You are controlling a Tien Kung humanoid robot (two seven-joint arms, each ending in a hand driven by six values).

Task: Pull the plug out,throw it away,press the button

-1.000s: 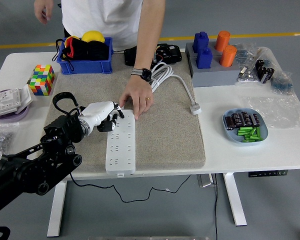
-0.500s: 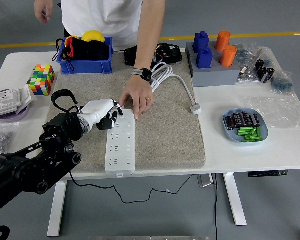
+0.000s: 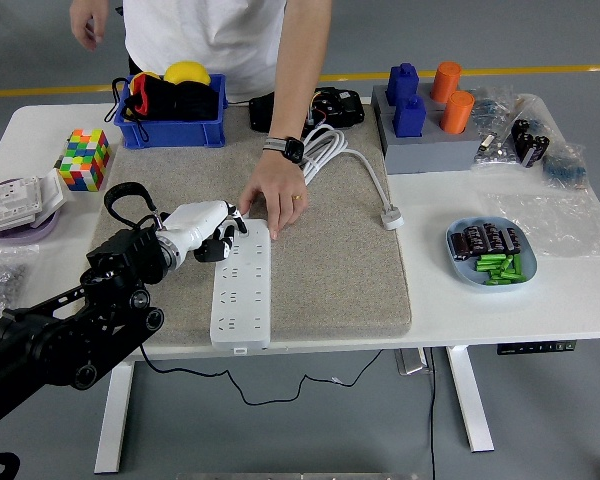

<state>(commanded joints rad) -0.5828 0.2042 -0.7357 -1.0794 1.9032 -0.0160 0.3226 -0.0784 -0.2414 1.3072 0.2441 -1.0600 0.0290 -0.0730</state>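
Note:
A white power strip (image 3: 242, 288) lies lengthwise on the grey mat (image 3: 330, 270). My left hand (image 3: 218, 236), white with dark fingertips, has its fingers curled down against the strip's far left corner and holds nothing. A person's hand (image 3: 273, 200) presses on the strip's far end right beside mine. The white plug (image 3: 390, 216) lies loose at the mat's right edge. Its coiled white cable (image 3: 325, 150) runs to the back of the mat. No plug sits in the strip's sockets.
A blue bin (image 3: 170, 110) stands at the back left and a colour cube (image 3: 84, 159) to its left. A grey stand with blue and orange blocks (image 3: 425, 125) is at the back right. A blue dish of parts (image 3: 490, 253) sits on the right.
My left arm shifted by a few pixels and came back. The hand stays at the strip's far end. The person's hand has not moved.

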